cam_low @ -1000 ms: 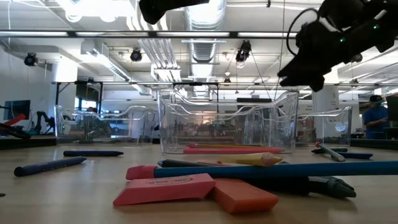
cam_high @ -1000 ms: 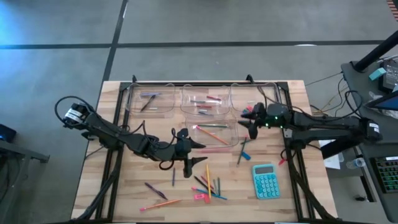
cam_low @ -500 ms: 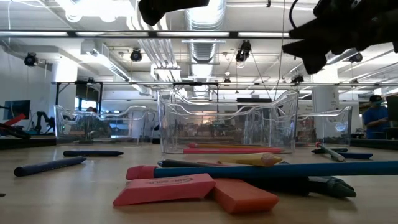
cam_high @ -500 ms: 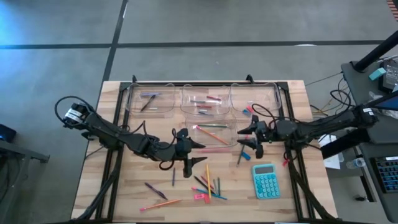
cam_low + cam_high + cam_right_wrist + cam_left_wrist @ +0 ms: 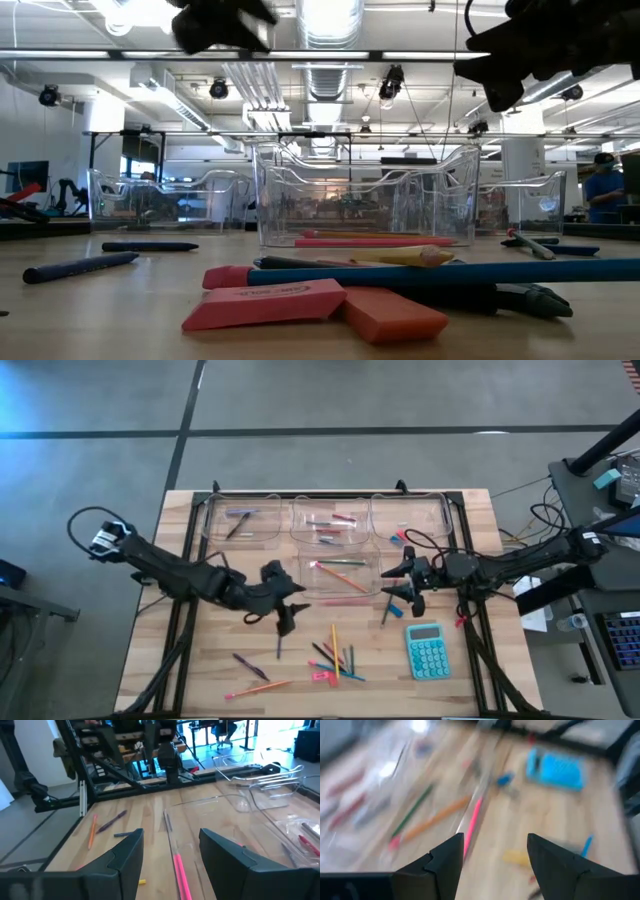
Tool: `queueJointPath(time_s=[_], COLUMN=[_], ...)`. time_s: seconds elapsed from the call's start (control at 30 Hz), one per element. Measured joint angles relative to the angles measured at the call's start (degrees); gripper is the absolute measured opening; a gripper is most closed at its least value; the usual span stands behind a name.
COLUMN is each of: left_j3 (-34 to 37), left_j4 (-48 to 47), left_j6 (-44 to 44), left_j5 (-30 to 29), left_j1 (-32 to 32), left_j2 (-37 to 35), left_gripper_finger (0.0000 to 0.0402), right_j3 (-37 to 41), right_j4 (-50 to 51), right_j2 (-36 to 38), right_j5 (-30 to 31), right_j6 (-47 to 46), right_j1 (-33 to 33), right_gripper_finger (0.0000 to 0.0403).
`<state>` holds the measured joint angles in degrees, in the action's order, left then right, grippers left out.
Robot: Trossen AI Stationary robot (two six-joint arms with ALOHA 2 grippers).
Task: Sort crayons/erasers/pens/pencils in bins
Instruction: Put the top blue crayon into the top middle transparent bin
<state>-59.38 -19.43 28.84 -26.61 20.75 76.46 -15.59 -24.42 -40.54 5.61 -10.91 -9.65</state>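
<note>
Pencils, pens and crayons (image 5: 330, 656) lie scattered on the wooden table near its front edge, and two erasers (image 5: 265, 303) lie flat close to the low camera. Three clear bins (image 5: 330, 520) stand along the far edge, and another bin (image 5: 345, 572) stands in front of them with pencils inside. My left gripper (image 5: 290, 605) hovers open, left of that bin and above the table, holding nothing. My right gripper (image 5: 397, 586) hovers open to the right of the same bin, also holding nothing. A pink pencil (image 5: 180, 870) lies on the table ahead of its fingers.
A teal calculator (image 5: 427, 650) lies near the front right. A blue eraser (image 5: 392, 607) and a dark pen (image 5: 385, 615) lie right of the middle bin. Black frame rails run along the table's edges. There is bare wood at the front left.
My left gripper has drawn back toward the table's left edge and turned. My right gripper has swung from beside the far right bin toward the near edge, then stayed still. Both stay open, and nothing on the table has moved.
</note>
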Motion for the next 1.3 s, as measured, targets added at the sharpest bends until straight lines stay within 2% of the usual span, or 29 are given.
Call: queueJointPath(time_s=[0.2,0.37,0.6,0.77,0.97,1.1,1.3], left_j3=[0.8,3.5,12.1,17.5,23.5,25.3,27.1], left_j4=[-19.0,-27.8,-24.4,-22.5,-11.5,-6.6,-5.3], left_j6=[14.4,20.3,20.5,20.5,19.0,17.4,17.0], left_j5=[6.5,7.3,10.2,10.3,10.8,11.0,10.6], left_j1=[0.7,1.9,2.4,2.0,1.5,1.4,0.8], left_j2=[-0.8,0.3,1.6,0.8,0.8,0.8,1.5], left_gripper_finger=[0.0203,0.0203,0.0201,0.0184,0.0169,0.0168,0.0168], right_j3=[-0.1,-0.1,-0.1,-0.1,-0.1,-0.1,-0.1], right_j4=[0.1,-0.2,-0.6,-1.5,-2.3,-3.8,-5.0], right_j2=[-0.1,-0.1,-0.1,-1.3,-3.0,-4.4,-6.6], right_j5=[0.0,0.5,0.5,0.5,0.5,0.5,0.5], right_j6=[0.4,1.0,-0.5,-0.4,-0.5,-0.5,-0.5], right_j1=[0.0,0.0,0.0,0.0,0.0,0.0,0.0], right_gripper_finger=[0.0183,0.0183,0.0183,0.0183,0.0183,0.0183,0.0183])
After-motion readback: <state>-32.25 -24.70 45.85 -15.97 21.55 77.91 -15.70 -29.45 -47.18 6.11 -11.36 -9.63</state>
